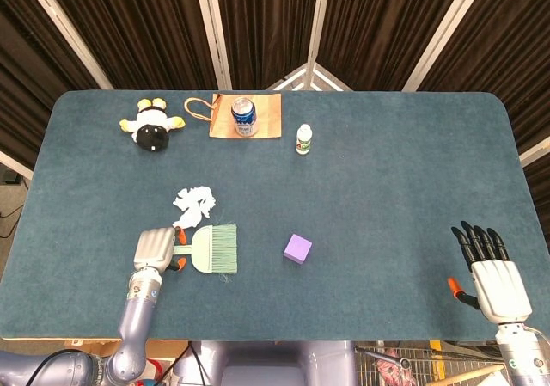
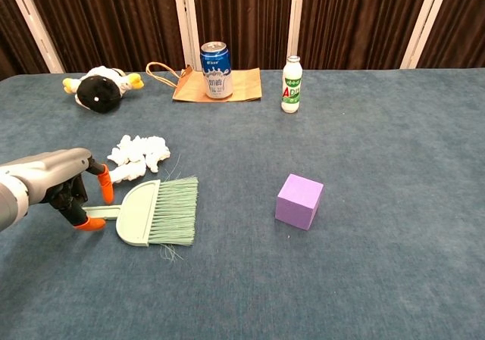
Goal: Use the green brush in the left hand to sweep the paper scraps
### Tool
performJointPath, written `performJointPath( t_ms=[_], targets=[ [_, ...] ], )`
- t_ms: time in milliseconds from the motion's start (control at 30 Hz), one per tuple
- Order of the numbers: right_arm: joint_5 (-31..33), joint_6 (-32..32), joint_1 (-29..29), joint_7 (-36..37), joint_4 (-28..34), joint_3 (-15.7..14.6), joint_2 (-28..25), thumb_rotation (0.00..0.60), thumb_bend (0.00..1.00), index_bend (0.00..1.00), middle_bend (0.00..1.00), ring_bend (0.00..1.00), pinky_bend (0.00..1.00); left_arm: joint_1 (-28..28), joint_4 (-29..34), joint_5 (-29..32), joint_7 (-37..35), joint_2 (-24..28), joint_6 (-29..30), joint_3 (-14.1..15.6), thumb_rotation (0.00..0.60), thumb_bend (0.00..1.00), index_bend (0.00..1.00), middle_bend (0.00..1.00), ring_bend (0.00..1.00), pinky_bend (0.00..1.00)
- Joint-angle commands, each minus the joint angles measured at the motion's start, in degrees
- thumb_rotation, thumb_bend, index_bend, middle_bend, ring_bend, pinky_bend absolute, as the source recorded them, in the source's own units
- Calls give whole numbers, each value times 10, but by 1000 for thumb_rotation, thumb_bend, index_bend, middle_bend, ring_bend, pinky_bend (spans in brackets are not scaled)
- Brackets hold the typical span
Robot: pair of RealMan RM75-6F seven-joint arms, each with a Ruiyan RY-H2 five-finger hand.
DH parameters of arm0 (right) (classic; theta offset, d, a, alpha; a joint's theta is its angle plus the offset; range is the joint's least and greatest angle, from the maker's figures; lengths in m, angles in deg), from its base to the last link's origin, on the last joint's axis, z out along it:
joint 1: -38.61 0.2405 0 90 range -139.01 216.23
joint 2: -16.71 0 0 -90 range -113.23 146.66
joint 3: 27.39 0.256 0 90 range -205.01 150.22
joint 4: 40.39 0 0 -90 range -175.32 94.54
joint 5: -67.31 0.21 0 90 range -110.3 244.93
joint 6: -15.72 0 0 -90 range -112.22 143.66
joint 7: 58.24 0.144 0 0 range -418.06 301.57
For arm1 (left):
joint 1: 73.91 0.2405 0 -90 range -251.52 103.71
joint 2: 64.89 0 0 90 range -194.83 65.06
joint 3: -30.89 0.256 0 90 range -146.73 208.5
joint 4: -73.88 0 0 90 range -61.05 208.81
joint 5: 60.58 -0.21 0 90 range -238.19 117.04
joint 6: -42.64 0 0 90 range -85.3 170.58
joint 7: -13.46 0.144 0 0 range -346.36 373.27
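Observation:
The green brush (image 1: 213,248) (image 2: 158,211) lies flat on the blue table, bristles pointing right and handle pointing left. My left hand (image 1: 154,250) (image 2: 53,177) is at the handle's end, its orange-tipped fingers (image 2: 104,186) above and below the handle with a gap between them, not closed on it. White paper scraps (image 1: 194,202) (image 2: 138,154) lie in a small heap just behind the brush. My right hand (image 1: 491,274) rests far off at the table's near right corner, fingers stretched out and holding nothing; only the head view shows it.
A purple cube (image 1: 297,248) (image 2: 298,201) sits to the right of the brush. At the back stand a blue can (image 1: 244,116) on a flat brown paper bag (image 1: 266,115), a small white bottle (image 1: 303,138) and a plush toy (image 1: 152,126).

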Motion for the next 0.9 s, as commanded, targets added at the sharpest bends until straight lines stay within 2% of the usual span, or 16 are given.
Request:
performJointPath(
  t_ms=[33,300,467,633,733,900],
  targets=[
    [0,0,0,0,0,0,0,600,321,0,0,0,12,-1,-1,1,0,0,1,2,600,359,444,1000,1000,1000],
    [0,1,1,2,1,0,-1,600,321,0,0,0,12,-7,-22,17,2,-6,-1,2,600,382,448,1000,1000,1000],
    [1,2,1,2,0,0,-1,600,322,0,0,0,12,-9,-37,28,-1,-13,-7,2,600,466,462,1000,1000,1000],
    [3,2,1,2,0,1,0,600,322,0,0,0,12,-10,-45,32,-1,-20,-9,9,600,662,611,1000,1000,1000],
    [3,2,0,2,0,1,-1,600,322,0,0,0,12,-8,-41,24,-7,-17,-5,11,600,715,687,1000,1000,1000],
    [5,3,0,2,1,1,-1,600,321,0,0,0,12,-7,-8,-16,-22,2,10,7,600,730,741,1000,1000,1000]
  ],
)
